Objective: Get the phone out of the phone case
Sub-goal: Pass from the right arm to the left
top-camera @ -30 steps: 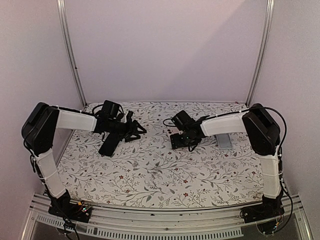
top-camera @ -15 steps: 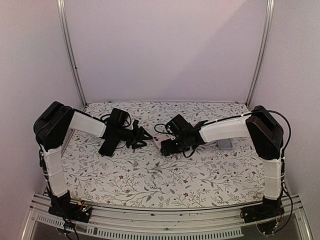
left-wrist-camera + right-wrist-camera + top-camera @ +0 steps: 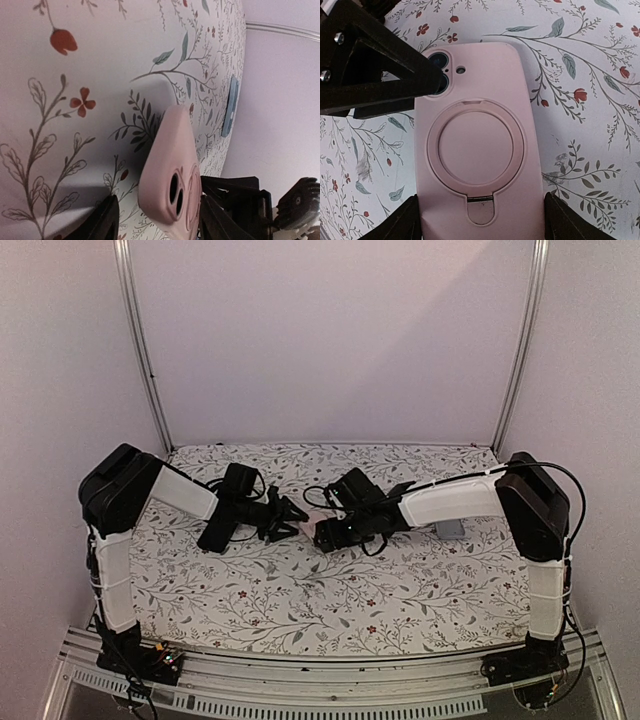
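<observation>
Pink phone case is off the floral cloth, at mid-table, slung between my two grippers. Its long axis runs roughly left to right across the table. The camera cutouts point toward my left gripper and the plain bottom end sits in my right gripper. The back, with its round ring stand folded flat, faces my right wrist camera. My right fingers press on both long edges near the bottom end, so the right hand grasps the case across its width, jaws set wide. On the left, one finger lies over the camera corner of the back. From the left wrist the case end stands between my two fingers, the near one seeming to leave a slim gap. I cannot tell whether the left hand is clamped or only straddling. The cutouts read dark, and I cannot tell if the phone is inside. A small flat grey-blue object lies on the cloth toward the right wall, well apart from the case. A dark flat oblong lies under my left forearm, not identifiable.
</observation>
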You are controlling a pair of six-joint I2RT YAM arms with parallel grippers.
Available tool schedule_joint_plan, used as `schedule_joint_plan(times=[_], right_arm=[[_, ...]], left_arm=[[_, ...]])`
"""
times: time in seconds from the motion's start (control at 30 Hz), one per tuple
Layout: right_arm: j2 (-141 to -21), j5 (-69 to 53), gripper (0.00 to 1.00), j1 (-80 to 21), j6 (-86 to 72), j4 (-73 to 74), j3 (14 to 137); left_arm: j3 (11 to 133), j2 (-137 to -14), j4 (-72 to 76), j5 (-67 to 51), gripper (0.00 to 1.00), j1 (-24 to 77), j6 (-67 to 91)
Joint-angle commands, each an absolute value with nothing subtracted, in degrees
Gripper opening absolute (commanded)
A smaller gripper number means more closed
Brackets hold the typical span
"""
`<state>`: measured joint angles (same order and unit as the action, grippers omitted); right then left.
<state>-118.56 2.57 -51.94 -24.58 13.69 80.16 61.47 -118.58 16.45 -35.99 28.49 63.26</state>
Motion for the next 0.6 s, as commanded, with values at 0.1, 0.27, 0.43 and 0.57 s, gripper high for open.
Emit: schedule_joint_plan(times=[0.1,0.27,0.43,0.57], right_arm=[[-115.2,1.9,0.54,-53.0,-24.6,9.5,80.2],[-115.5,2.1,0.54,-53.7,-24.3,9.5,80.3],[-115.6,2.6,0.54,-54.0,-23.6,9.6,80.5],[-115.8,3.4,0.55,-54.1,-22.9,10.4,81.1]], left_arm=[[62.3,-120.5,21.0,-38.0,0.55,29.1,66.5],[62.2,-121.0,23.1,-39.1,0.46,29.5,68.5],[62.2,-121.0,23.4,-39.3,0.33,29.9,69.1],[62.0,-120.7,23.6,-39.5,0.17,30.1,69.5]])
